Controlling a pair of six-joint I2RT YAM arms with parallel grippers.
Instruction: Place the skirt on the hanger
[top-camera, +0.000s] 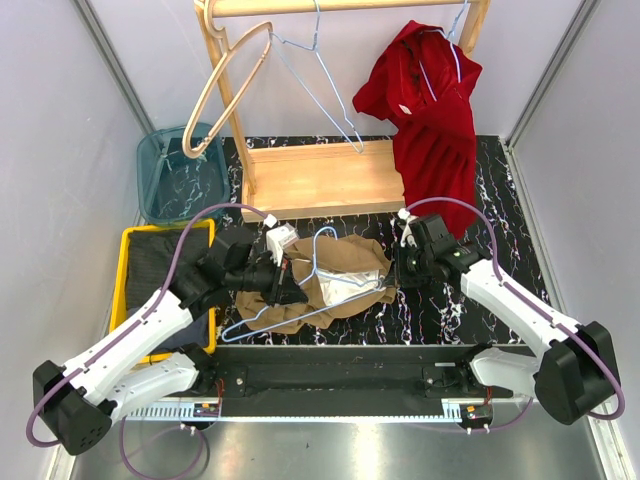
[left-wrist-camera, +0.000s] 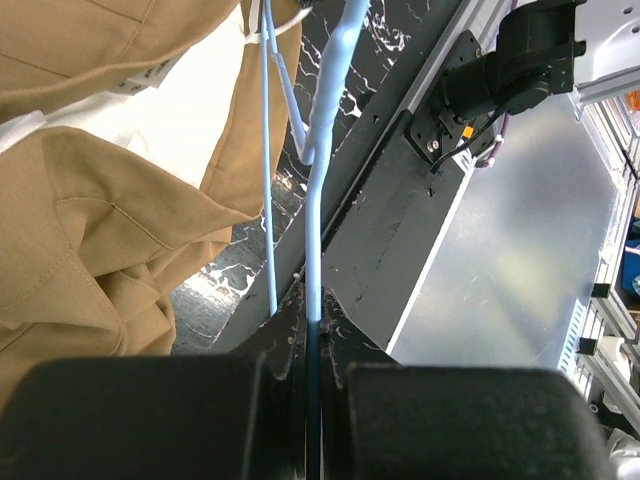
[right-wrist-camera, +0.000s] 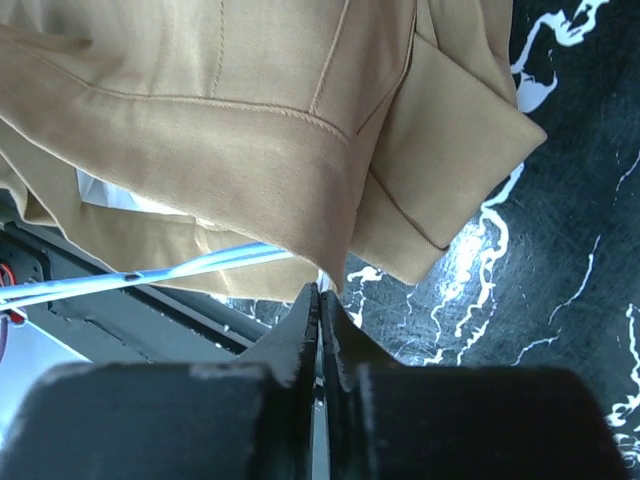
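With the tan skirt (top-camera: 350, 262) heaped just before the wooden rack (top-camera: 320, 180) and your left gripper (left-wrist-camera: 312, 325) clamped on the blue hanger (left-wrist-camera: 313, 250), draw the hem pinched in your right gripper (right-wrist-camera: 320, 292) over its wire.

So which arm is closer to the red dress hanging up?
Right. The right arm has its jaws just in front of the red dress, at the tan skirt's right edge. The left arm is farther, jaws on the blue hanger.
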